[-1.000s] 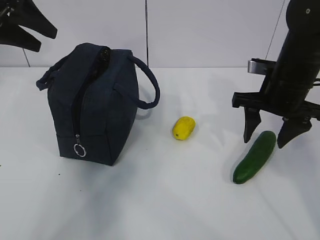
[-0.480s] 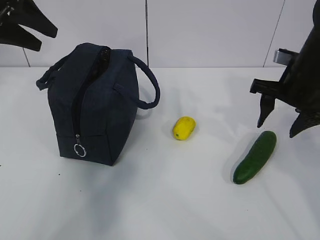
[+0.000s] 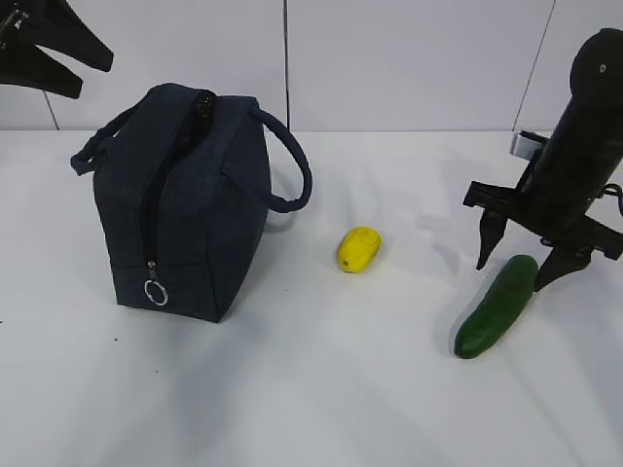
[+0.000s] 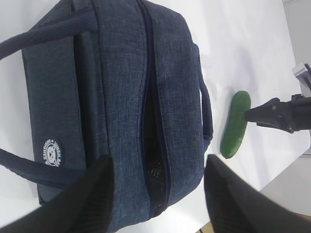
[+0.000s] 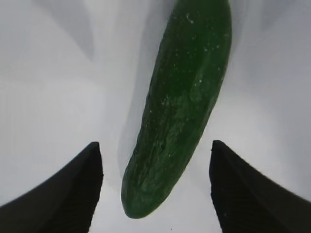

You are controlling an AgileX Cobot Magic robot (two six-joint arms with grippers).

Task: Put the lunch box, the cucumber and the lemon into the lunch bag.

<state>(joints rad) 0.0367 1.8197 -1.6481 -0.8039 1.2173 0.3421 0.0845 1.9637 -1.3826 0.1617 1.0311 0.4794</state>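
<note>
The dark navy lunch bag (image 3: 185,195) stands upright at the left, its top zipper parted in a narrow slit (image 4: 154,145). High above the bag's back end, my left gripper (image 3: 94,78) hangs open, its fingers (image 4: 82,194) either side of the slit in the left wrist view. The yellow lemon (image 3: 358,249) lies on the table in the middle. At the right lies the dark green cucumber (image 3: 496,306). My right gripper (image 3: 511,275) is open and straddles its far end (image 5: 160,179) without touching it. The lunch box is out of view.
A silver ring pull (image 3: 156,292) hangs low on the bag's near end. One loop handle (image 3: 292,170) sticks out toward the lemon. The white table (image 3: 321,389) meets a panelled white wall (image 3: 409,58) behind. In the left wrist view the table's edge (image 4: 284,170) shows beyond the cucumber.
My right gripper lifted and swung right off the cucumber, then came back down to the left over its far end. Bag, lemon, cucumber and left gripper stayed put.
</note>
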